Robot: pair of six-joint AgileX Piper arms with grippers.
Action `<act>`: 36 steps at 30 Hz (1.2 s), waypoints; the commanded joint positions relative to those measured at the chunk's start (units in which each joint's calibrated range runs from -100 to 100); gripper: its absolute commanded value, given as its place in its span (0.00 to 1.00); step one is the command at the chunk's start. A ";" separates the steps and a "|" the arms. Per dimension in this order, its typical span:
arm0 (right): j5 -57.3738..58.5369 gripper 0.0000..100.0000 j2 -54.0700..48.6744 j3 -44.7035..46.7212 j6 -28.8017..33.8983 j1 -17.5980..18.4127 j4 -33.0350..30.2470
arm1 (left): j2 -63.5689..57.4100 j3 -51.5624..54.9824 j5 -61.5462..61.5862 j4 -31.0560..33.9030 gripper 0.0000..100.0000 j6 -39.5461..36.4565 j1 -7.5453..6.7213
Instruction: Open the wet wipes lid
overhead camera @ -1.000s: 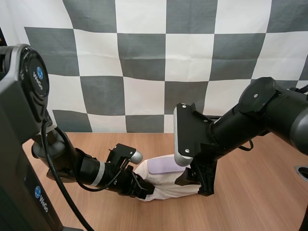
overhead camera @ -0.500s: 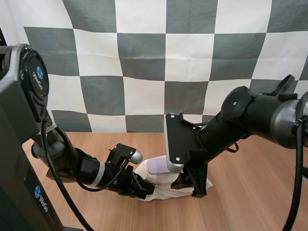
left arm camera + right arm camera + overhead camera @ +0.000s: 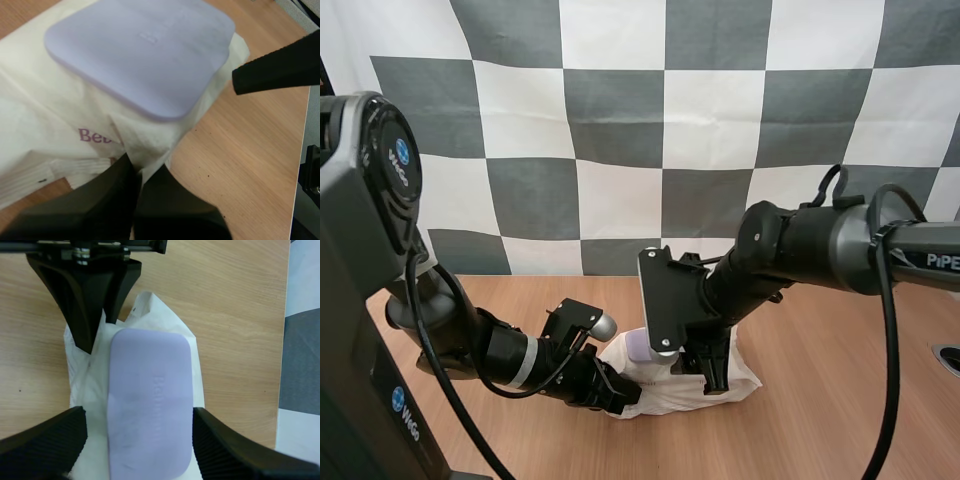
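Note:
A white pack of wet wipes (image 3: 672, 392) lies on the wooden table, its flat lavender lid (image 3: 639, 346) closed. My left gripper (image 3: 623, 397) is at the pack's left end. Its fingers lie together, pinching a fold of the wrapper (image 3: 131, 144) just below the lid (image 3: 145, 50). My right gripper (image 3: 705, 368) hangs directly over the pack, open. Its two ribbed fingers (image 3: 45, 442) stand apart on either side of the lid (image 3: 150, 410) without touching it. The left gripper (image 3: 95, 295) shows at the pack's far end, and a right fingertip (image 3: 272, 70) juts in beside the lid.
Bare wooden tabletop (image 3: 840, 420) stretches to the right of the pack and in front of it. A dark round fitting (image 3: 948, 357) sits at the table's right edge. My left arm's bulky base (image 3: 365, 300) stands at the near left.
My right arm has swung leftward and come in over the pack, now covering most of the lid in the high view. The left gripper and the pack have stayed put.

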 commanded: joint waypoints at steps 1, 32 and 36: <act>-1.32 1.00 0.63 0.04 0.01 0.09 -0.05 | 0.00 -0.09 -0.04 0.03 0.00 0.79 0.05; 2.94 0.00 0.84 0.04 1.26 0.09 -0.05 | 0.00 -0.09 -0.04 0.03 0.00 0.79 0.05; 1.14 0.00 0.84 -0.12 1.35 0.09 -0.05 | 0.00 -0.09 -0.04 0.03 0.00 0.79 0.05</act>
